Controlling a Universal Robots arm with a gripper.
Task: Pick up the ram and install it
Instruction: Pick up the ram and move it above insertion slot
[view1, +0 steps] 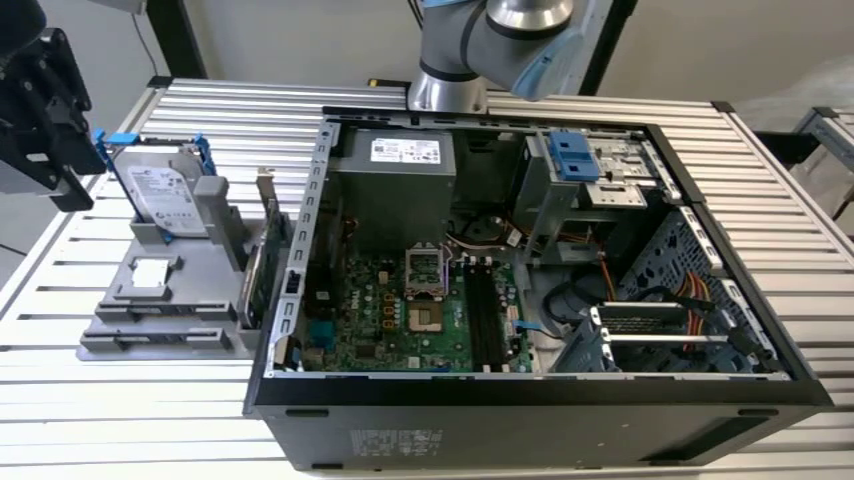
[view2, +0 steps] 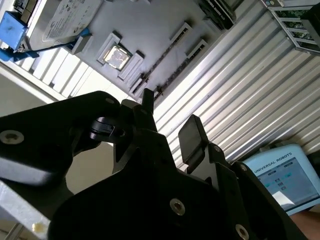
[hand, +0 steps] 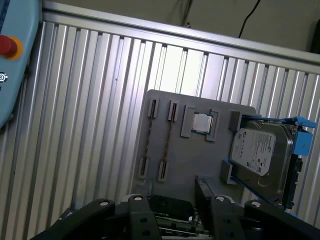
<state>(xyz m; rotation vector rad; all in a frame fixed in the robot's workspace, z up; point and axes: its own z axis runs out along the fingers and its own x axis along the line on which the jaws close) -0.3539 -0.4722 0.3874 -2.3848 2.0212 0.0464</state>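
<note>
Ram (hand: 167, 140) edge-on in gray holder (hand: 200, 160), hard to make out; gripper (view2: 168, 111) open, empty.

Open computer case (view1: 534, 392) beside grey tray (view1: 174, 312) with leaning hard drive (view1: 167, 200)

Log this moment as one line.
gripper: open, empty | position: above gray holder | ram: on edge in holder, untouched

The ribbed aluminium table (view1: 214, 110) carries two things directly: an open computer case (view1: 534, 430) and, just beside it at the exterior view's left, a grey holder tray (view1: 134, 340).
</note>
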